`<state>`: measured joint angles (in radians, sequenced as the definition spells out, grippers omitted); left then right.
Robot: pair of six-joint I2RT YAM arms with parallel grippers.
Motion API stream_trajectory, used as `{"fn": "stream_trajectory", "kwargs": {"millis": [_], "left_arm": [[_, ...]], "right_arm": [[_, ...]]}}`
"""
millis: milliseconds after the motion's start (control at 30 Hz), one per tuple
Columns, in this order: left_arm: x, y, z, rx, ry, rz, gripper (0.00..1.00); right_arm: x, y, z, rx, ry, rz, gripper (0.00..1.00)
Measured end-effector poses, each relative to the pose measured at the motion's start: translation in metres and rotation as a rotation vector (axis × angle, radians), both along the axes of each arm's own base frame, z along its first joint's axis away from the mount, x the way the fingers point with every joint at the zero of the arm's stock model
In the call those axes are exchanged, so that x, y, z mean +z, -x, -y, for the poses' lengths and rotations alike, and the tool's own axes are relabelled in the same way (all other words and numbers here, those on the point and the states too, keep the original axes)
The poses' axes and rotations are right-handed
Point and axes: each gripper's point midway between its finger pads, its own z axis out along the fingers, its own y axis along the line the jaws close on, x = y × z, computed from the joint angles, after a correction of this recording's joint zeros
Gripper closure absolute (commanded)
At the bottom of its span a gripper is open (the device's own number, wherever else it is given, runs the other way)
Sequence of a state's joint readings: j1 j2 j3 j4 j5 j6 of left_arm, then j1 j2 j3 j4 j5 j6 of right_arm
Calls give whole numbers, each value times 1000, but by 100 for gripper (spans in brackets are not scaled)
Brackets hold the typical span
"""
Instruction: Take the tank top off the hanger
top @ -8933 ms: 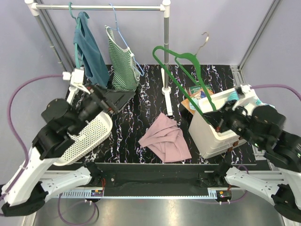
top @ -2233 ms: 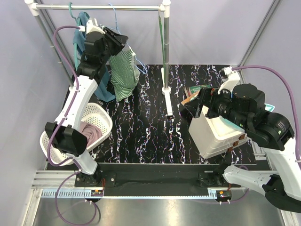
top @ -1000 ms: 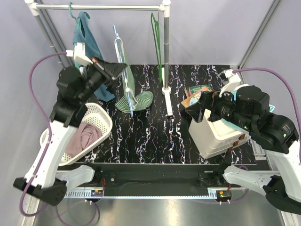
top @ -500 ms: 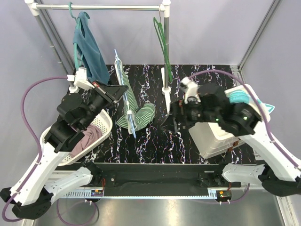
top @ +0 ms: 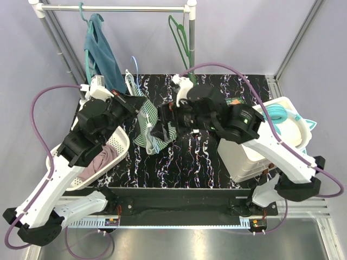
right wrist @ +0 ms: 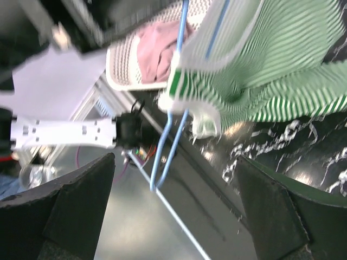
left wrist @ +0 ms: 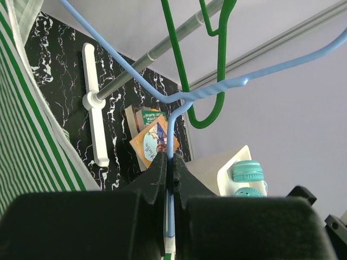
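Note:
The tank top (top: pixel 145 135) is green-and-white striped and hangs bunched on a thin blue hanger (top: pixel 134 66) over the table's middle left. My left gripper (top: pixel 139 104) is shut on one of the hanger's shoulders, just beside the twisted neck. The striped cloth (left wrist: pixel 24 141) fills the left edge of the left wrist view. My right gripper (top: pixel 162 122) is right beside the tank top, jaws wide open and holding nothing. In the right wrist view the tank top (right wrist: pixel 271 81) and the hanger's loop (right wrist: pixel 172 138) lie ahead of the open gripper (right wrist: pixel 174 160).
A teal garment (top: pixel 103 57) and an empty green hanger (top: pixel 181 38) hang on the rail (top: pixel 116 8). A white basket (top: pixel 118 145) holding a pink garment (top: pixel 93 162) stands at the left. A white bin (top: pixel 246 157) with teal things stands at the right, booklets (top: pixel 232 102) behind it.
My right arm has swung left across the table, bringing its open gripper up to the tank top. The left gripper has moved lower and closed on the hanger.

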<state>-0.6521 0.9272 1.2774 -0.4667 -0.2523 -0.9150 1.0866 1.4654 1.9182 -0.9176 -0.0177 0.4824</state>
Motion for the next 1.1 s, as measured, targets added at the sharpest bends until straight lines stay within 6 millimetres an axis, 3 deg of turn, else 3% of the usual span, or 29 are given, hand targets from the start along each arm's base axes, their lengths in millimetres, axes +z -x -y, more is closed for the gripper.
{"fn": "stream_trajectory", "kwargs": {"millis": [167,367,500,700,833,933,1000,1033,1100], "left_arm": [[3,1,-1,9,17,-8,100],[3,3,-2,8,25,-13,100],[8,7,-4,7,44,-5,100],[7,12,0,-12,56,-10,100],[1,13,6,-32,44,-29,100],[-4,13,10,-45,29,-43,100],[-7,14,11,-52,18,-50,91],[-8,14,12,-58,12,-51,74],[-9,16,14,-74,-11,-43,56]], "right_arm": [[7,-20,-23,-16,0,49,4],[-19,-30,-40,-10,62,35,20],[-33,-34,-48,-6,90,20,37],[-37,-35,-53,-6,84,17,63],[-43,-35,-56,-6,84,9,100],[-50,-34,-55,-12,95,-2,100],[-52,-34,-54,-15,99,-9,100],[-53,-33,-52,-16,101,-11,100],[-54,-31,-49,-16,101,-11,100]]}}
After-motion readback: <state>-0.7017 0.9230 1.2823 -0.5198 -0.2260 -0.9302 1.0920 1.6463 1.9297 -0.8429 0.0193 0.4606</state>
